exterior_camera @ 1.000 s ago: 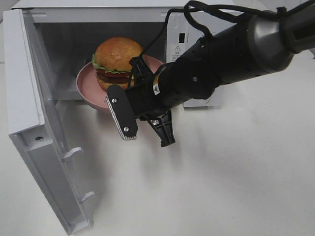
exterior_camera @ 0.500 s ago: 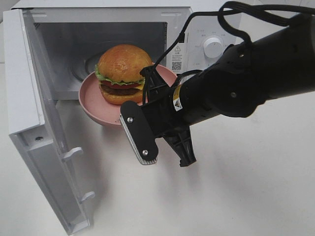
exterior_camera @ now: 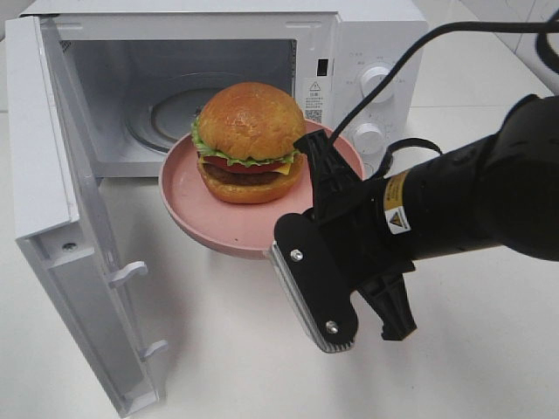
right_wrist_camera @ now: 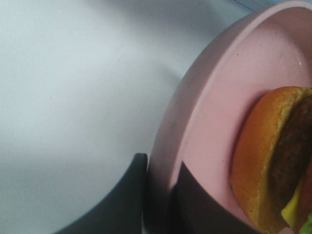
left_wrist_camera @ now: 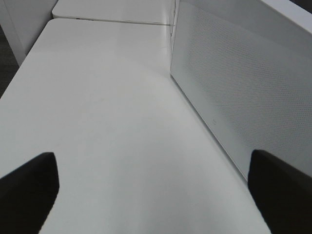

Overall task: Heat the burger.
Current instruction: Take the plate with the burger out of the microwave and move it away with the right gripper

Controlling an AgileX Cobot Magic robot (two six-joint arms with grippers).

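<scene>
right gripper (right_wrist_camera: 158, 204): pinched shut on rim of pink plate (exterior_camera: 188, 188)
left gripper (left_wrist_camera: 151, 195): jaws wide, holding nothing
burger (exterior_camera: 249, 140): on plate, held just outside open microwave (exterior_camera: 367, 35)
step: carrying plate, likely out of the microwave
next: needs level carry, burger could slide

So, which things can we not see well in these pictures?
- Left gripper: the left wrist view shows only its two dark fingertips at the frame edge; the high view does not show it.
- Burger: the right wrist view cuts it off at the edge; only part of the bun and patty shows.
- Pink plate: in the high view the right gripper covers its near rim.
- Microwave: label text is too small to read.
</scene>
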